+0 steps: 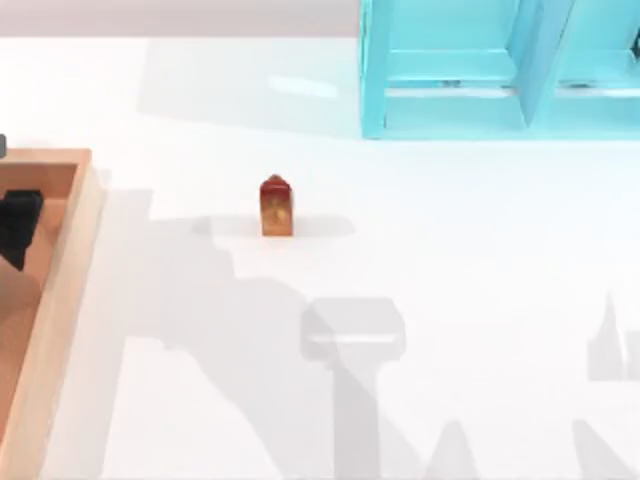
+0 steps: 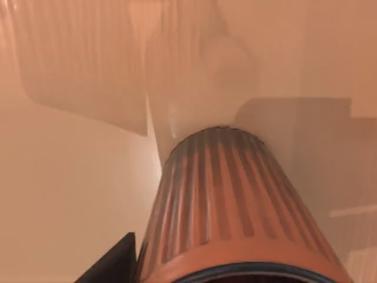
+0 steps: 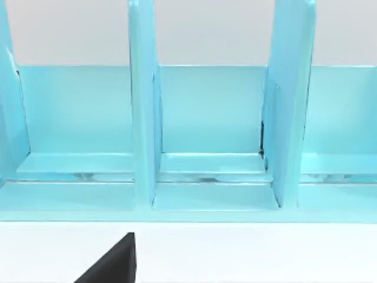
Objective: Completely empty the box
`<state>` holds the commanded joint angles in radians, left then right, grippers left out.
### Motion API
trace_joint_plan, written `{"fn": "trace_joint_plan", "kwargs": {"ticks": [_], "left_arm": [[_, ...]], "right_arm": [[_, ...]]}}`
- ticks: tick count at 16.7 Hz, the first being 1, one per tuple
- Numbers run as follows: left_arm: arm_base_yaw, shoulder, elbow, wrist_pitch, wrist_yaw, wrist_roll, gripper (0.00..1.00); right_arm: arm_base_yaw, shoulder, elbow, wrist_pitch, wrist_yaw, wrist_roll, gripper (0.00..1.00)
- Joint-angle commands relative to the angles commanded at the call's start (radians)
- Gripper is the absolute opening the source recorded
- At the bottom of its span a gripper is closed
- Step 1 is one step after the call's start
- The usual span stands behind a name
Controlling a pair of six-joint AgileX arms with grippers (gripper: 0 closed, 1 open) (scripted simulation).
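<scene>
1. Here, the box [image 1: 78, 215], a shallow wooden tray with tan rim walls and orange-brown floor, lies at the top view's left edge; the left claw [image 1: 18, 228] hangs over it there.
2. In the left wrist view, a ribbed orange cylindrical bin [image 2: 232, 206] sits right below that claw, its long axis running away from the camera; whether the claw is spread or pinching, I cannot tell.
3. The left arm is plainly nearer; the right claw [image 3: 109, 262] faces the turquoise-blue shelf cabinet [image 3: 206, 147].
4. A small red-orange carton [image 1: 276, 206] stands on the white counter [image 1: 450, 260]; no writing is legible.

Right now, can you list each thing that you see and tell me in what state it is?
box: open-topped, at the table's left edge.
left gripper: inside the box, close over a ribbed orange cup.
ribbed orange cup: in the box, standing upright on the floor, I think.
small red-brown block: upright on the table, outside the box.
turquoise shelf cabinet: compartments open, no items visible.
</scene>
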<state>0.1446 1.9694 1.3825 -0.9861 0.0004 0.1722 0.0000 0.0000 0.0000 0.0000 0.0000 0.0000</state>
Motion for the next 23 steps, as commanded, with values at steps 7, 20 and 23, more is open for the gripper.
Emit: {"fn": "trace_joint_plan", "kwargs": {"ticks": [7,20,23], "left_arm": [[0.0,0.0,0.0,0.0,0.0,0.0,0.4],[0.0,0.0,0.0,0.0,0.0,0.0,0.0],[0.008,0.0,0.013,-0.015,-0.003,0.003,0.0]], "right_arm": [[0.0,0.0,0.0,0.0,0.0,0.0,1.0],[0.0,0.0,0.0,0.0,0.0,0.0,1.0],[0.0,0.0,0.0,0.0,0.0,0.0,1.0]]}}
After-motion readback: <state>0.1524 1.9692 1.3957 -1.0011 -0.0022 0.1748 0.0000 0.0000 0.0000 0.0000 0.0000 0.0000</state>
